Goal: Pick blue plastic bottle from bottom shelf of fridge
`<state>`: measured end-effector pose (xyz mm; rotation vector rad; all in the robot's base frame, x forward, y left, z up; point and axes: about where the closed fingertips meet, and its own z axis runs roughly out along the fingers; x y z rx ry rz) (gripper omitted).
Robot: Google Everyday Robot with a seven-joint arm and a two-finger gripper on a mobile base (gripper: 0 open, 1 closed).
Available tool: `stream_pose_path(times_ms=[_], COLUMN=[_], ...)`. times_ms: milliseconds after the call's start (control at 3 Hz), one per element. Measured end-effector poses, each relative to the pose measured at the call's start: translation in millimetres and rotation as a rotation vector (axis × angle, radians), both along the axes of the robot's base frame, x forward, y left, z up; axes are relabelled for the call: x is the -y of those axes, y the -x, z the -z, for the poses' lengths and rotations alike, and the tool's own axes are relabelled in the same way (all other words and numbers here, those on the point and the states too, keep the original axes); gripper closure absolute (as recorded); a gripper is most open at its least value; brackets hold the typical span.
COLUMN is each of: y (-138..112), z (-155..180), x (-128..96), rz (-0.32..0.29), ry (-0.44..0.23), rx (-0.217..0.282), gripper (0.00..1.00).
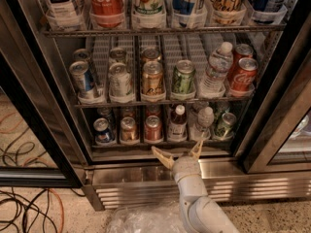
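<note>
The fridge [272, 125] stands open, its wire racks full of drinks. On the dim bottom shelf [160, 142] the blue plastic bottle [177, 124] stands upright: dark body, pale label, white cap. It sits between a red can [153, 129] on its left and a clear water bottle [203, 123] on its right. My gripper [179, 149] is open, its pale fingers spread in a V just in front of the shelf edge, below the bottle and apart from it. The white arm rises from the bottom of the view.
A green can [225, 125] stands at the shelf's right end, a blue can [103, 131] and a copper can [129, 129] at the left. Black door frames flank the opening. Cables [24, 203] lie on the floor at left. Crumpled clear plastic [141, 220] lies by the louvred base.
</note>
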<state>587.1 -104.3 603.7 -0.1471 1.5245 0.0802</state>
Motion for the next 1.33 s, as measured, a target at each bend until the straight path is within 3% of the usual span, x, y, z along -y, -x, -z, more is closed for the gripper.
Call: stream_pose_path(times_ms=[667, 1333], y=[-0.5, -11.4], z=[0.0, -2.5], x=[0.0, 2.1], rz=[0.001, 0.012], ry=[0.0, -0.001], rx=[0.001, 0.018], gripper=[0.35, 0.3])
